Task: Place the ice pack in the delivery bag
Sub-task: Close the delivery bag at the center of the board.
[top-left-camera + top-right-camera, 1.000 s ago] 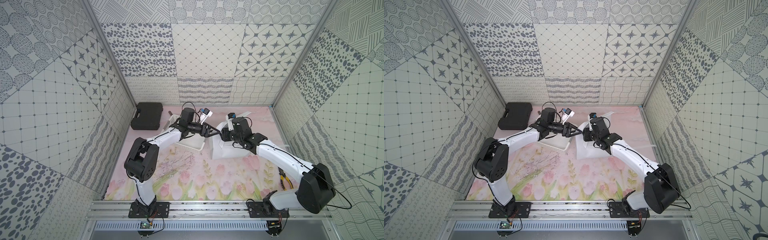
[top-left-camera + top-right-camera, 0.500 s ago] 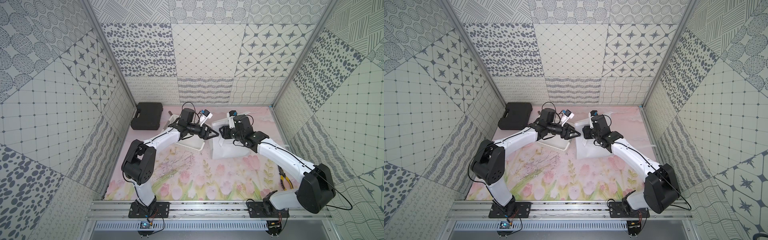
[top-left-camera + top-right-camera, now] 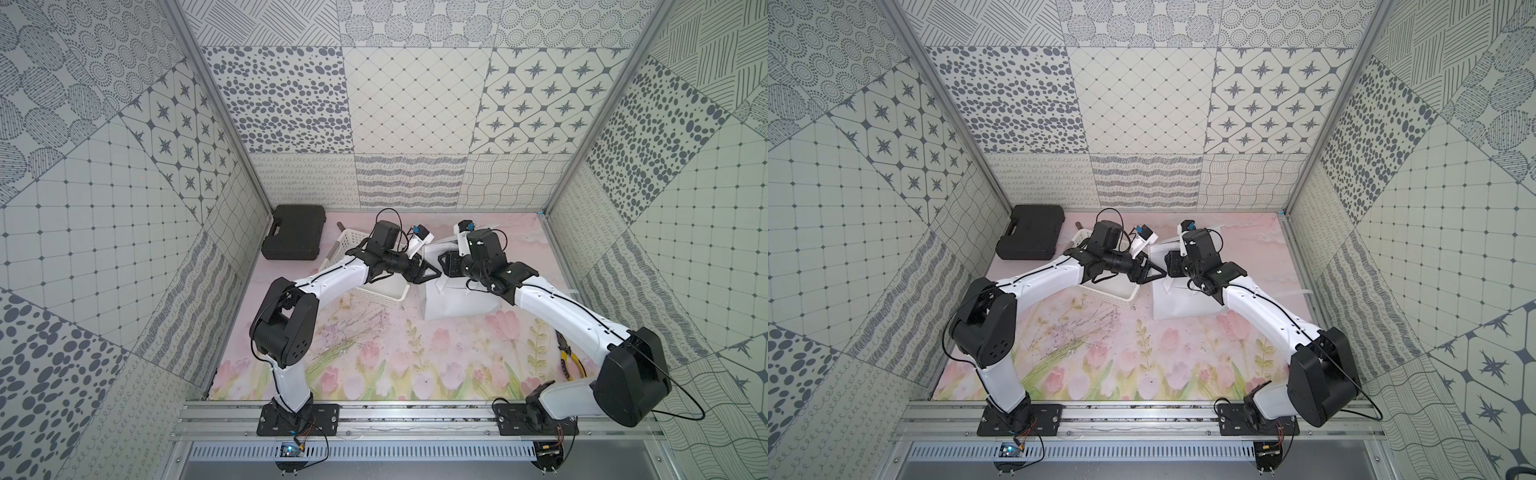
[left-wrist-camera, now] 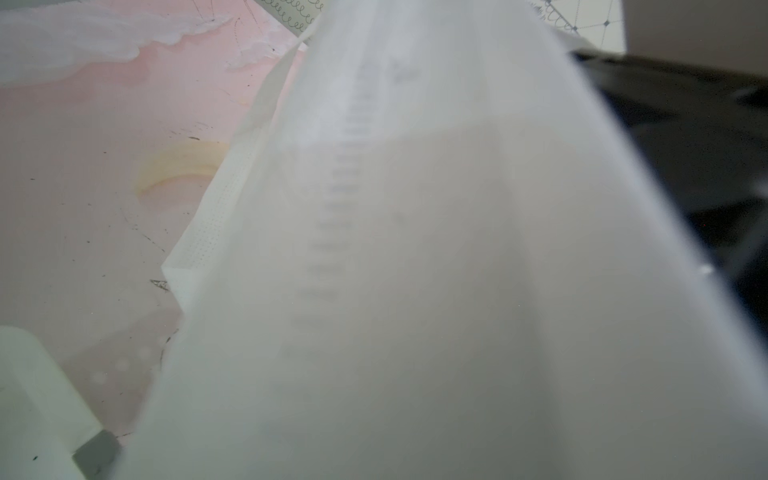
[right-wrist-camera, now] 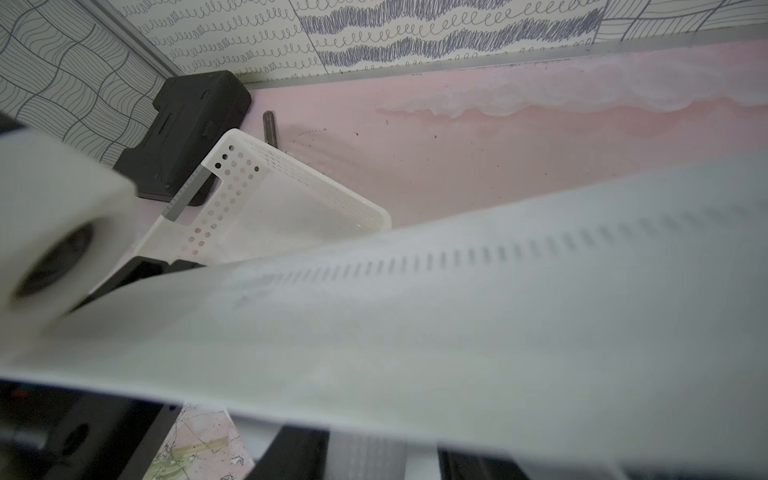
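The white bag (image 3: 457, 305) is seen standing on the counter (image 3: 415, 353) a little right of the centre in both top views, with the white basket (image 3: 376, 293) just beside it on the left. The left claw (image 3: 428, 275) is placed at the left upper edge of the bag, above the near corner of the basket. Its wrist view is almost filled by blurred white fabric of the bag (image 4: 415, 249), so it cannot be told if this claw is wide, narrow or gripping. The right claw (image 3: 444, 266) is set at the bag's top edge, facing the left one. In its wrist view a white strip is seen between the black fingers (image 5: 297, 455), which stand apart. The ice pack cannot be made out in any view. A black case (image 3: 293, 232) lies in the upper left of the counter, and yellow pliers (image 3: 571, 363) at its right edge.
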Robot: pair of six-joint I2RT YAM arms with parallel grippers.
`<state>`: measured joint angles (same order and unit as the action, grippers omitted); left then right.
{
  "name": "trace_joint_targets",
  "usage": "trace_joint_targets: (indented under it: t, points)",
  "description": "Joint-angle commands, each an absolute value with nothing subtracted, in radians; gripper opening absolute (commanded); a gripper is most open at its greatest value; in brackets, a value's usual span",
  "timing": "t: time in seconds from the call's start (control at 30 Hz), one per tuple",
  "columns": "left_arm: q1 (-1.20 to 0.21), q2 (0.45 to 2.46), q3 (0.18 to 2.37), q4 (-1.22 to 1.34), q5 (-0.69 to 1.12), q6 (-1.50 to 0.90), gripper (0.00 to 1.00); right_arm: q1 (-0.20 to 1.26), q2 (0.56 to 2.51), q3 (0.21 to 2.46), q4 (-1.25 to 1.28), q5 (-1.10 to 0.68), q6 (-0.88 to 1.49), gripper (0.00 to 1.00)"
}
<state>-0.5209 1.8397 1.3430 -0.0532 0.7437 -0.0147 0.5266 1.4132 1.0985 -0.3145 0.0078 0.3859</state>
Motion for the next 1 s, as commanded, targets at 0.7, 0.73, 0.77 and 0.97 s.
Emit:
trace_joint_targets:
  t: [0.7, 0.73, 0.77, 0.97]
  points:
    - [-0.577, 1.848, 1.356, 0.018, 0.559, -0.006, 0.29, 0.521, 1.269, 1.012, -0.316, 0.032, 0.372, 0.51]
    - [-0.577, 1.843, 1.348, 0.019, 0.551, -0.006, 0.29, 0.522, 1.266, 1.01, -0.316, 0.031, 0.373, 0.51]
    - [-0.578, 1.837, 1.338, 0.028, 0.546, -0.005, 0.25, 0.521, 1.262, 1.01, -0.317, 0.032, 0.374, 0.51]
    - [-0.578, 1.821, 1.335, 0.032, 0.537, -0.021, 0.11, 0.522, 1.195, 1.002, -0.388, 0.039, 0.369, 0.51]
